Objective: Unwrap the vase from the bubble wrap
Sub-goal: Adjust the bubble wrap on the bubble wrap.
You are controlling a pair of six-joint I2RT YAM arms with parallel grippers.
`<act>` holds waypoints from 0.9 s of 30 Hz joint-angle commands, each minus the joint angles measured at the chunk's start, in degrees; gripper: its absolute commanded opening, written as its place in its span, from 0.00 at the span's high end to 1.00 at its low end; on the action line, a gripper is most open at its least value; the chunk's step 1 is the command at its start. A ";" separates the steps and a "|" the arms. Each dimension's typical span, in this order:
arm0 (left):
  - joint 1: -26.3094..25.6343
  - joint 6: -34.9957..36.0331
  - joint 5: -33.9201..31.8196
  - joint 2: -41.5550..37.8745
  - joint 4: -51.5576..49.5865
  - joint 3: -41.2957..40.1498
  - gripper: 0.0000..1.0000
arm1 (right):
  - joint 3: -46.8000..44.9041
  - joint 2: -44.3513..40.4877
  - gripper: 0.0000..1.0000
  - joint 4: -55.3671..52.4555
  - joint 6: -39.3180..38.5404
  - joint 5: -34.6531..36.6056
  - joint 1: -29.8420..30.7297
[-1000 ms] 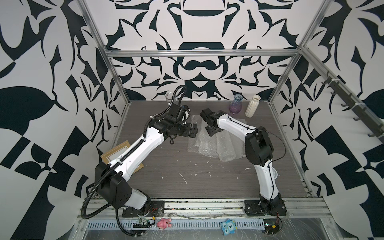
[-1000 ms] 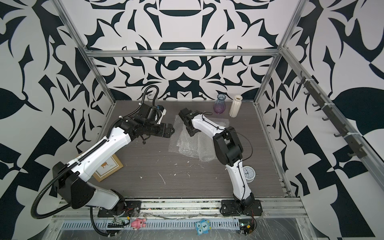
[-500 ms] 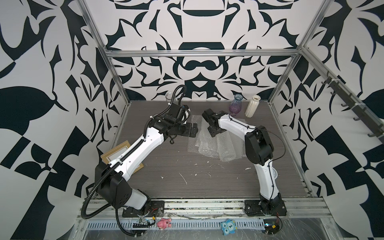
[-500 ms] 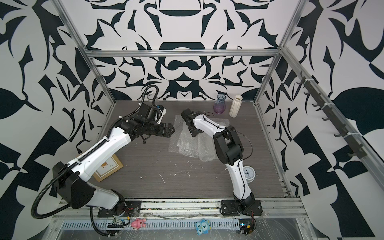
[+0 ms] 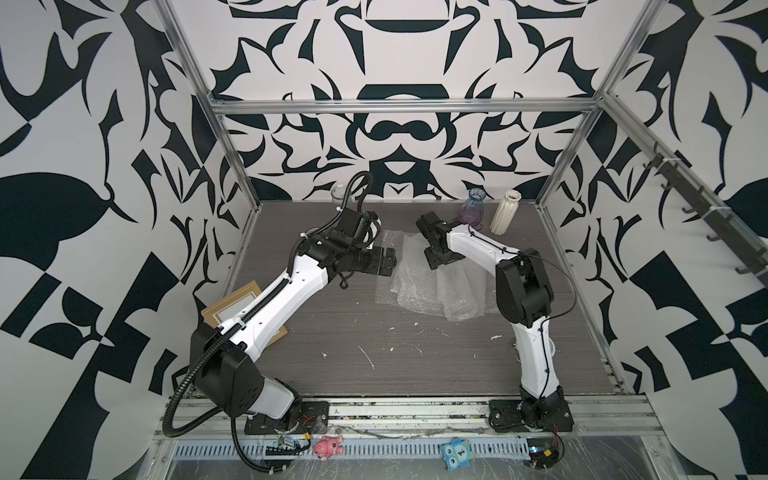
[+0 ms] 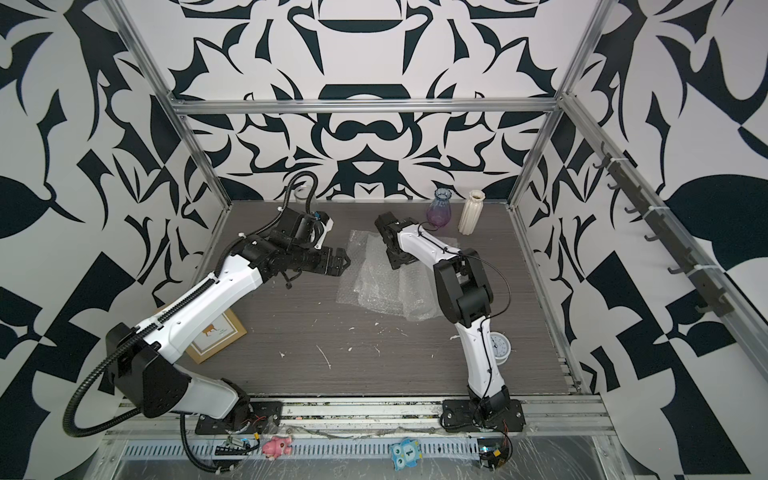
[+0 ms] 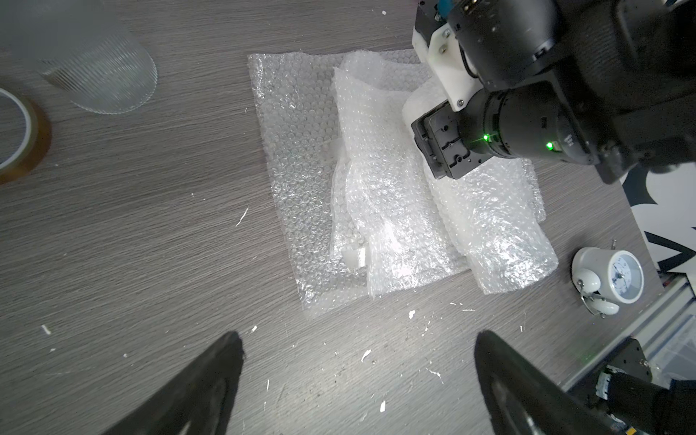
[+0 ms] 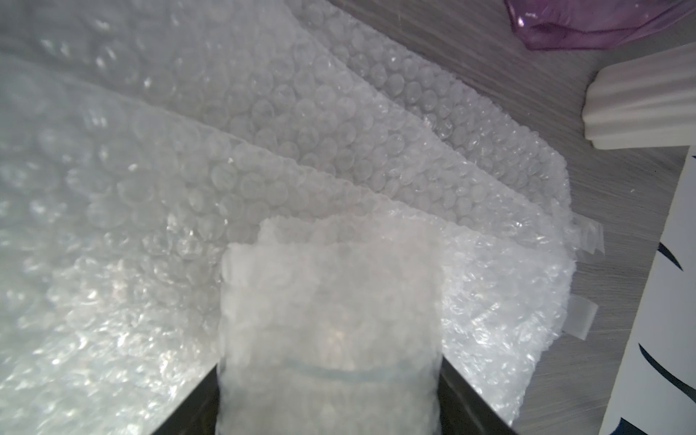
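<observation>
Several clear bubble wrap (image 5: 415, 291) sheets lie overlapped mid-table, seen in both top views (image 6: 374, 286). On their right side lies a rolled bundle (image 7: 497, 233) of wrap. The vase is hidden inside it; only a faint bluish curved line shows through the bundle (image 8: 331, 301). My right gripper (image 8: 329, 376) is down on the bundle's far end (image 5: 438, 257), one dark finger (image 8: 196, 395) pressed against each side. My left gripper (image 5: 388, 266) hovers open above the table at the sheets' left edge, its fingertips (image 7: 229, 350) wide apart with nothing between them.
A purple glass vase (image 5: 471, 210) and a white ribbed vase (image 5: 503, 212) stand at the back right, close behind the right arm. A clear ribbed glass (image 7: 98, 71) and a tape roll (image 7: 19, 135) sit back left. A picture frame (image 6: 216, 336) lies front left, an alarm clock (image 6: 498, 347) front right.
The right gripper, still on the wrapped bundle, has moved a little to the right, and the bundle has shifted with it. The left arm has stayed still and open.
</observation>
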 commanded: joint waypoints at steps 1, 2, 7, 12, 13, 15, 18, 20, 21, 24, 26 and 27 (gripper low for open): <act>0.48 0.50 0.79 -0.97 0.01 -0.49 0.00 | -0.41 0.14 0.23 0.90 -1.04 -2.52 -1.29; 0.55 0.45 0.77 -0.94 -0.01 -0.51 0.01 | -0.16 0.40 0.21 0.57 -1.24 -2.39 -1.46; 0.77 0.47 0.96 -0.81 0.07 -0.52 0.01 | 0.20 1.23 0.20 0.22 -1.86 -2.97 -1.90; 0.92 0.48 1.01 -0.60 0.02 -0.52 0.00 | 0.24 0.39 0.42 0.26 -1.62 -3.96 -2.11; 0.96 0.46 1.02 -0.66 0.03 -0.51 0.01 | -0.44 -0.51 0.44 1.08 -1.60 -4.59 -2.17; 1.05 0.47 1.25 -0.64 0.11 -0.45 0.00 | -1.85 -2.73 0.48 2.46 -1.31 -6.05 -2.26; 1.16 0.45 1.32 -0.76 0.10 -0.43 0.01 | -3.16 -5.84 0.50 3.40 -0.78 -7.50 -2.33; 1.16 0.43 1.51 -0.81 0.03 -0.51 0.00 | -4.33 -8.20 0.51 3.92 -0.38 -9.28 -2.26; 1.17 0.40 1.63 -0.81 0.13 -0.52 0.01 | -5.12 -9.33 0.52 4.38 -0.15 -10.04 -2.29; 1.29 0.34 1.98 -0.91 0.15 -0.49 0.01 | -8.18 -13.19 0.53 5.90 0.72 -13.39 -2.27; 1.24 0.22 2.15 -0.95 0.17 -0.52 0.01 | -10.13 -15.67 0.53 6.53 1.34 -14.89 -2.31; 1.31 0.20 2.21 -0.95 0.20 -0.59 0.01 | -10.95 -16.89 0.53 6.82 1.56 -15.43 -2.33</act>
